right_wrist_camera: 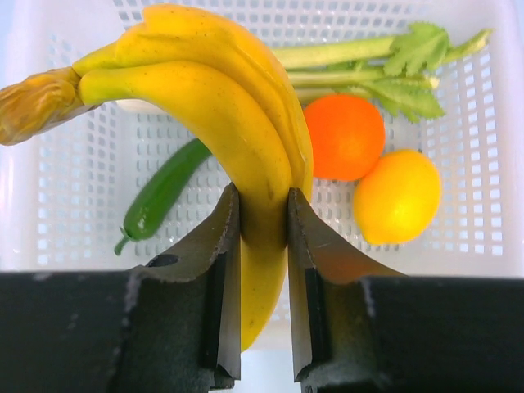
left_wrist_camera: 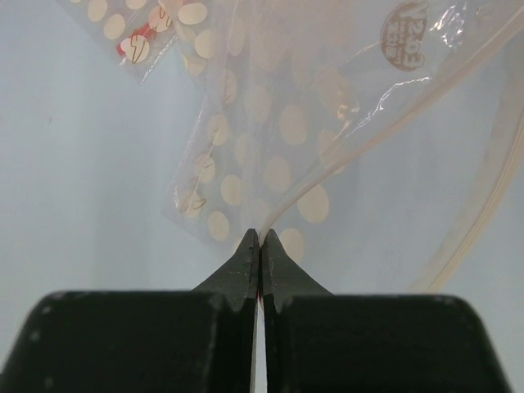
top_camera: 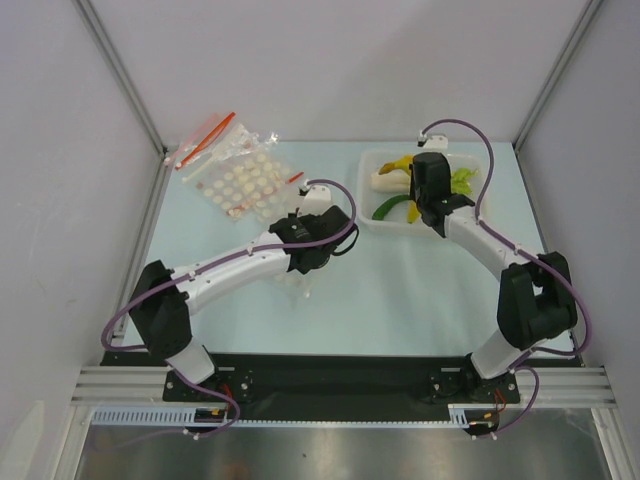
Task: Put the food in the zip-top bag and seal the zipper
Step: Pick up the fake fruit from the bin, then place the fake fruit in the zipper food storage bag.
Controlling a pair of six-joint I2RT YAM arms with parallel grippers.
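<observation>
In the right wrist view my right gripper (right_wrist_camera: 262, 201) is shut on the lower part of the yellow banana (right_wrist_camera: 213, 106), above the white mesh basket (right_wrist_camera: 483, 147). Inside the basket lie an orange (right_wrist_camera: 344, 135), a lemon (right_wrist_camera: 399, 196), a dark green curved vegetable (right_wrist_camera: 160, 196) and celery (right_wrist_camera: 352, 53). My left gripper (left_wrist_camera: 259, 233) is shut on the mouth edge of the dotted zip-top bag (left_wrist_camera: 286, 123). The pale zipper (left_wrist_camera: 393, 119) runs from its tips up to the right. From above, the left arm hides that grip.
A heap of spare dotted bags with red strips (top_camera: 235, 170) lies at the back left of the table. The basket (top_camera: 365, 190) stands at the back right, with the right arm reaching over it. Grey walls close in both sides.
</observation>
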